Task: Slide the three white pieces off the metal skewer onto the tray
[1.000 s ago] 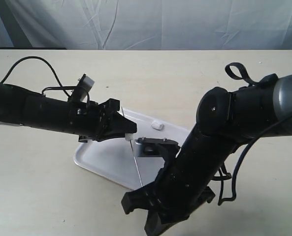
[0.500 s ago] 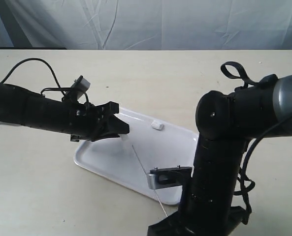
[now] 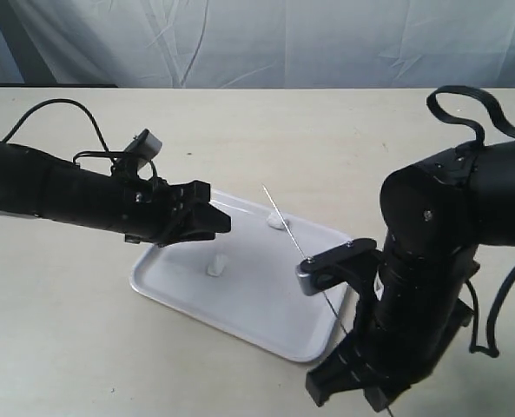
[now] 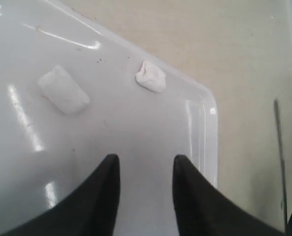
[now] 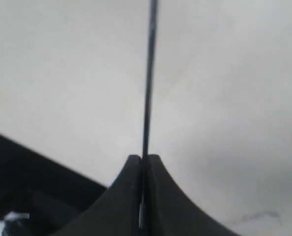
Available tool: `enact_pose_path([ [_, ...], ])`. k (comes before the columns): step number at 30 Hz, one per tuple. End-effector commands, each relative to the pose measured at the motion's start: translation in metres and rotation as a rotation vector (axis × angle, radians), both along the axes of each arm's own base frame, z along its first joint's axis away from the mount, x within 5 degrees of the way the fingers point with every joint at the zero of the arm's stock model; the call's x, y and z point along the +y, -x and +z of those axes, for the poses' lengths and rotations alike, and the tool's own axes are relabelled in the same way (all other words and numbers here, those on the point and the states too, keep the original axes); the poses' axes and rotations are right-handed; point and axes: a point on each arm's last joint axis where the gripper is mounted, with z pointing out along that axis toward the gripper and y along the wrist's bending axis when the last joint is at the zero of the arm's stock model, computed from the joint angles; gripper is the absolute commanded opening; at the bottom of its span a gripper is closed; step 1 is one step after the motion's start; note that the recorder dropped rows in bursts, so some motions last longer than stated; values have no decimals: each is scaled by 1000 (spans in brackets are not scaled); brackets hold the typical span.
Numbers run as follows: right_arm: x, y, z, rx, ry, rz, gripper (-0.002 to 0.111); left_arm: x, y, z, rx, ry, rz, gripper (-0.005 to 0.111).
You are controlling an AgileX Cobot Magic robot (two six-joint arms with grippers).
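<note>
The white tray [image 3: 248, 300] lies in the middle of the table. Two white pieces rest on it: one near its far rim [image 3: 277, 222] [image 4: 150, 76], one nearer its middle [image 3: 214, 269] [image 4: 63, 90]. A third piece is not visible. My left gripper [image 3: 224, 222] [image 4: 145, 160] hovers open over the tray, with nothing between its fingers. My right gripper [image 3: 351, 337] [image 5: 144, 158] is shut on the bare metal skewer [image 3: 296, 243] [image 5: 148, 83], which slants up over the tray's right end and also shows in the left wrist view [image 4: 279, 152].
The tray [image 4: 207, 142] sits on a beige tabletop [image 3: 57, 330]. A pale cloth backdrop [image 3: 283, 39] hangs behind the table. The right arm's bulky black links [image 3: 431, 261] stand over the table's right front, and a black cable loops above the left arm [image 3: 57, 109].
The right arm swung right and pulled the skewer away from the left gripper. A white piece that the left gripper held now lies on the tray. The left gripper has opened.
</note>
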Motion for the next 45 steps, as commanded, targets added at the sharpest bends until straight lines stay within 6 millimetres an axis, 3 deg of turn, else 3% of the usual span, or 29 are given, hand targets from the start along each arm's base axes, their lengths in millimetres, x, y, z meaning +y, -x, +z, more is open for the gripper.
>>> enact_pose_path([
  [1,10,-16,-23,-97,-46,9,-1,0,3,17,-71,-17,-71,15],
  [5,19,-27,-46,-99,-35,29,-1,1,8,31,-128,-41,-124,2],
  [8,29,-37,-56,-88,-30,39,-1,3,13,36,-143,-54,-133,0],
  [14,52,-53,-50,-68,-88,79,10,12,20,33,-152,-138,-90,0],
  [19,55,-56,-44,-47,-85,88,21,23,26,35,-198,-248,-46,0],
  [25,52,-54,-40,-30,-64,110,21,34,33,54,-315,-340,-10,0],
  [29,51,-55,-24,-88,-88,129,21,47,45,73,-416,-425,52,0],
  [35,49,-59,19,-284,-192,149,21,70,69,98,-539,-514,192,0],
  [45,31,-50,120,-710,-445,152,21,107,132,138,-755,-511,481,0],
])
